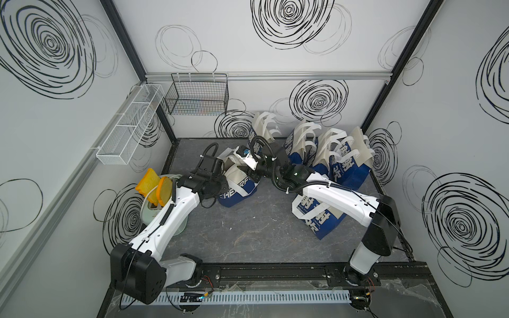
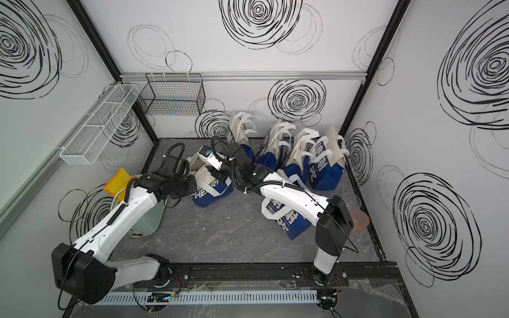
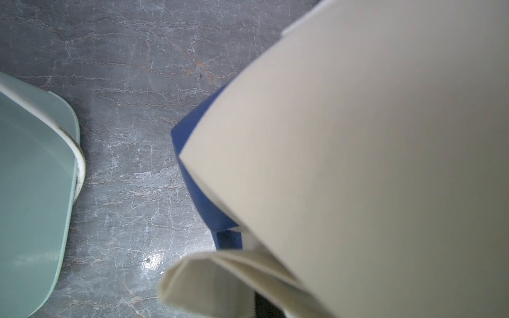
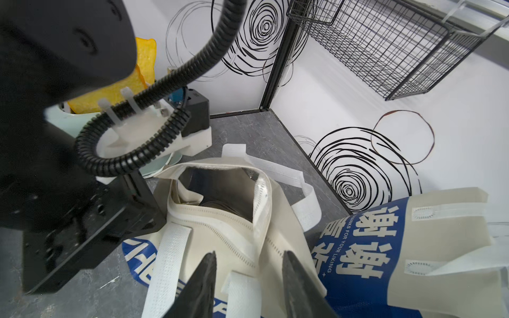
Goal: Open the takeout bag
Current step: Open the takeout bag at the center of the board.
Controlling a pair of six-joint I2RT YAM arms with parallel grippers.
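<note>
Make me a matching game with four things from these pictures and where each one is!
Things:
1. takeout bag between the two arms
2. black wire basket
3. yellow bread slices
4. white mesh basket

Places:
A. hangs on the left side wall
B. stick up out of the pale green toaster
C. hangs from the rail on the back wall
D. stands on the grey table, mouth partly open

Pairs: 1-D, 2-C, 3-B, 4-A

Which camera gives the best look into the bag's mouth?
Right wrist: it looks straight into the mouth of the bag. Both top views show it small and half hidden. The left wrist sees mostly a blurred beige panel.
</note>
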